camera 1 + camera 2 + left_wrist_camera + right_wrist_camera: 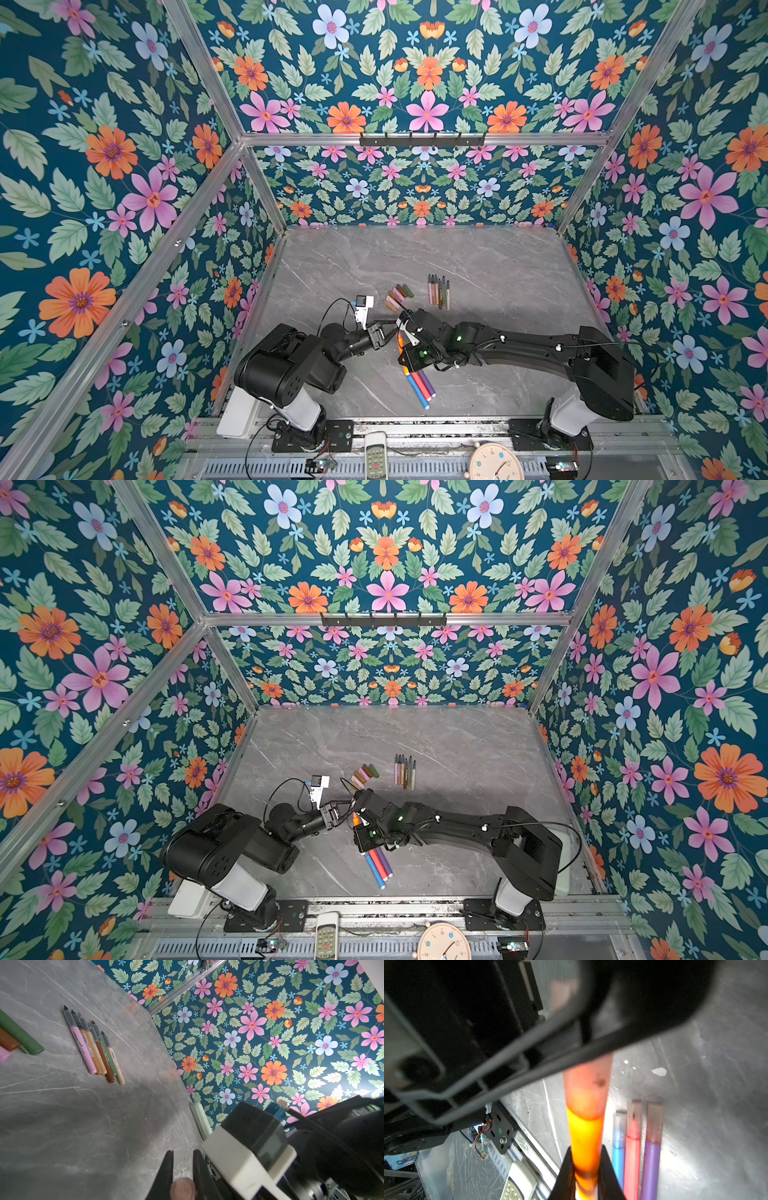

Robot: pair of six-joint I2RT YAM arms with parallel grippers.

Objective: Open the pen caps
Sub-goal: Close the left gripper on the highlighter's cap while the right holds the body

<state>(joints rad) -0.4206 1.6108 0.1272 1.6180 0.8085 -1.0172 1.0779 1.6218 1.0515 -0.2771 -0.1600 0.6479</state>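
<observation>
My right gripper point(402, 357) point(586, 1148) is shut on the lower barrel of an orange pen point(400, 343) point(355, 820) point(584, 1136), held above the table's front middle. Its reddish translucent cap point(586, 1084) is still on it. My left gripper point(395, 328) point(182, 1152) reaches in from the left and is slightly open around that cap, whose round end point(182, 1188) sits between the jaws. Several loose pen caps point(399, 297) point(20, 1034) lie behind the grippers. A row of uncapped pens point(439, 291) point(95, 1049) lies further right. Blue, red and purple capped pens point(420, 386) point(632, 1142) lie in front.
A remote control point(376, 457) and a round clock point(496, 463) sit on the front rail beyond the grey marble table point(498, 270). Floral walls close in both sides and the back. The right arm's wrist housing point(249, 1147) is close beside my left gripper.
</observation>
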